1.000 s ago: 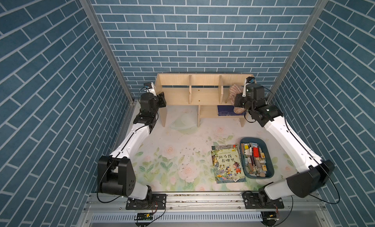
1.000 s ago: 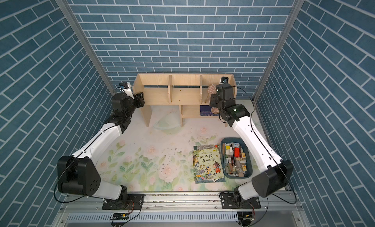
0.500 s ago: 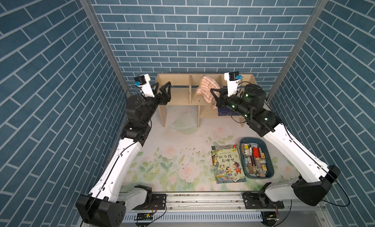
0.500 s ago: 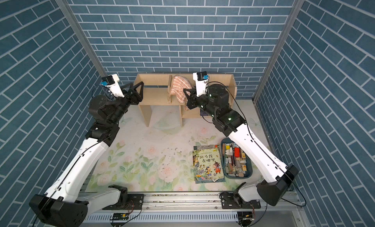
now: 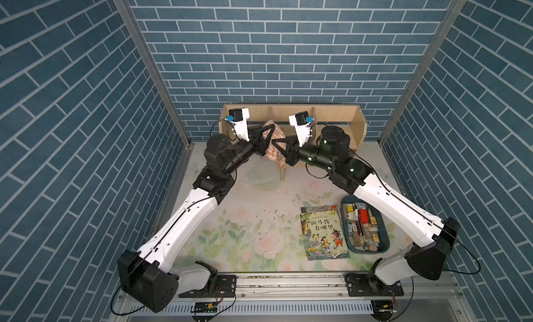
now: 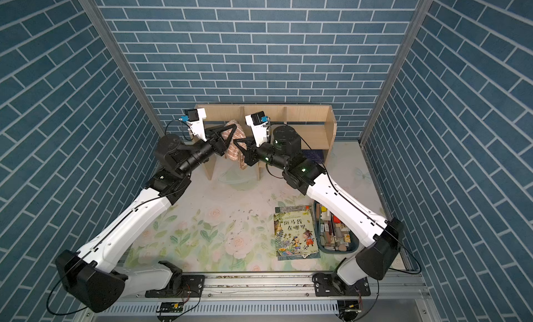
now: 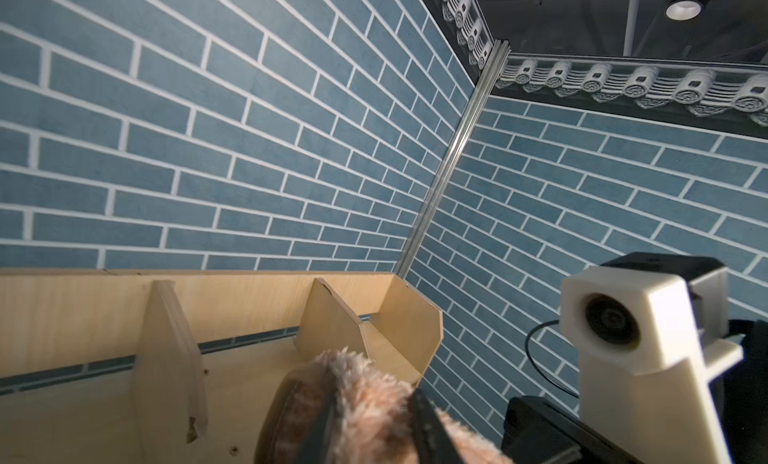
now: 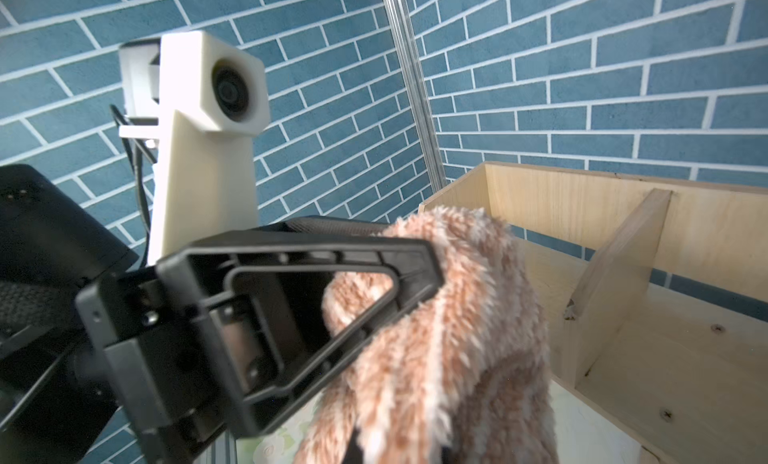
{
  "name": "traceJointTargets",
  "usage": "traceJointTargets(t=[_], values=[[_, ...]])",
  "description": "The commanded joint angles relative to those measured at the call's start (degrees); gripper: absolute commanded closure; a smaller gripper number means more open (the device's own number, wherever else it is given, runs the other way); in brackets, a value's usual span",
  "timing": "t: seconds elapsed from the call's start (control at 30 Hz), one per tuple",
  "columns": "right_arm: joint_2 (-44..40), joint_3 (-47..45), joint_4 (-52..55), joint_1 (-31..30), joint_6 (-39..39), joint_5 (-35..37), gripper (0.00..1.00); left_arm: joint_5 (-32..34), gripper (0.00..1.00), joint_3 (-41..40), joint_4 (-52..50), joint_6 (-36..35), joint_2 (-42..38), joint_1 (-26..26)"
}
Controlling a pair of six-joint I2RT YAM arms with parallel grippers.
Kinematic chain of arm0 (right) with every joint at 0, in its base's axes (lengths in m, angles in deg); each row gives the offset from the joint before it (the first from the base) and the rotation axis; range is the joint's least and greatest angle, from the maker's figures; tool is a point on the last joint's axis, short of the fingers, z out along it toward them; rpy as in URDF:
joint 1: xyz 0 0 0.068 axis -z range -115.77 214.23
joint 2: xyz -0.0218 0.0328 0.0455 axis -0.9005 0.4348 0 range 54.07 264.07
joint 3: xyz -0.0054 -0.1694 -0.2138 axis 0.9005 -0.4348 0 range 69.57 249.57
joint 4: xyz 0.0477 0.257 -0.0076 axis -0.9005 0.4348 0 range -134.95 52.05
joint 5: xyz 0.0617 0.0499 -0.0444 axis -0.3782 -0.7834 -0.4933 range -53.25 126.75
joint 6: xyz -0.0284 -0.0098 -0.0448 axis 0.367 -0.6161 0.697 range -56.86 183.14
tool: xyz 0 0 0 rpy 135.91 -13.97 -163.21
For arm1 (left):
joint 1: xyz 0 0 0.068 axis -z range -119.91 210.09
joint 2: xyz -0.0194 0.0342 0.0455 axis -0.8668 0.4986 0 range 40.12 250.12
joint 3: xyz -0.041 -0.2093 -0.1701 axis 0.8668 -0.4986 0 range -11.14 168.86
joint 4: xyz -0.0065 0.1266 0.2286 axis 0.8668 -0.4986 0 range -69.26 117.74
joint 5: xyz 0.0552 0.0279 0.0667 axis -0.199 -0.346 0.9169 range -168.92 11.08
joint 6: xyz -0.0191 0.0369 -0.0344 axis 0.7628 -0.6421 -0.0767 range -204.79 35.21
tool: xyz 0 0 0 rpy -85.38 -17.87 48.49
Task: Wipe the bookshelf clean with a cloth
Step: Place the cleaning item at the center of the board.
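Blue brick walls close round a flowered desk [image 5: 230, 208], with the bookshelf [image 5: 334, 113] standing against the far wall. Both arms reach up and meet in front of its left half, well above the desk. Between them hangs the cloth [image 5: 272, 156] (fluffy, tan-pink with pale stripes), in front of the shelf. The left pincer [image 5: 270, 131] is closed on the cloth's upper fold. The right pincer [image 5: 275, 141] is closed as well, gripping the cloth just beside it. Near right on the desk lies a picture book [image 5: 323, 232], with a tray [image 5: 369, 250] of small items just beside it.
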Motion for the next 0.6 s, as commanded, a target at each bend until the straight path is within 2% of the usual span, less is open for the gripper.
traceJointTargets(t=[0.0,0.07,0.1,0.13,0.2,0.23,0.33,0.43,0.47,0.5,0.53,0.57], values=[[-2.23,-1.44,-1.62,-0.01,-0.66,-0.58,0.96,3.26,1.00,1.43,-3.99,-2.17,-1.16,-0.02],[-2.82,-3.84,-0.19,-0.05,-0.03,0.12,0.72,5.97,1.00,-0.69,-6.84,-4.21,-2.70,-0.03],[-3.60,-5.93,0.34,-0.18,0.19,1.49,0.46,7.54,1.00,-2.29,-8.26,-5.01,-4.02,-0.01],[-4.92,-8.19,1.24,-0.20,0.33,4.21,0.27,9.71,1.00,-4.60,-9.50,-5.55,-5.47,0.00],[-7.43,-12.97,3.94,-0.12,0.68,11.67,0.05,14.27,1.00,-9.82,-11.60,-5.86,-8.29,-0.09],[-8.83,-15.50,5.69,0.05,0.54,15.95,0.01,16.42,1.00,-13.13,-12.47,-5.46,-9.59,-0.09],[-13.27,-23.90,9.11,2.65,-3.75,27.31,0.00,19.45,1.00,-22.81,-11.87,-2.47,-11.35,-0.09],[-19.07,-33.92,9.87,11.05,-11.30,29.08,0.00,19.93,1.00,-30.38,-6.75,1.15,-9.84,0.04],[-20.73,-37.40,10.04,14.69,-13.41,28.74,0.00,20.30,0.89,-31.91,-4.95,1.93,-8.60,0.03],[-22.81,-40.42,9.84,17.97,-14.99,28.51,0.00,20.55,0.67,-33.01,-2.75,2.07,-6.82,0.14],[-24.50,-43.02,9.46,20.61,-15.90,28.72,0.00,21.64,0.26,-33.18,-1.89,1.78,-5.15,0.35],[-26.30,-45.02,9.37,22.70,-16.77,30.02,0.00,23.06,0.04,-32.59,-2.26,1.41,-3.78,0.41]])
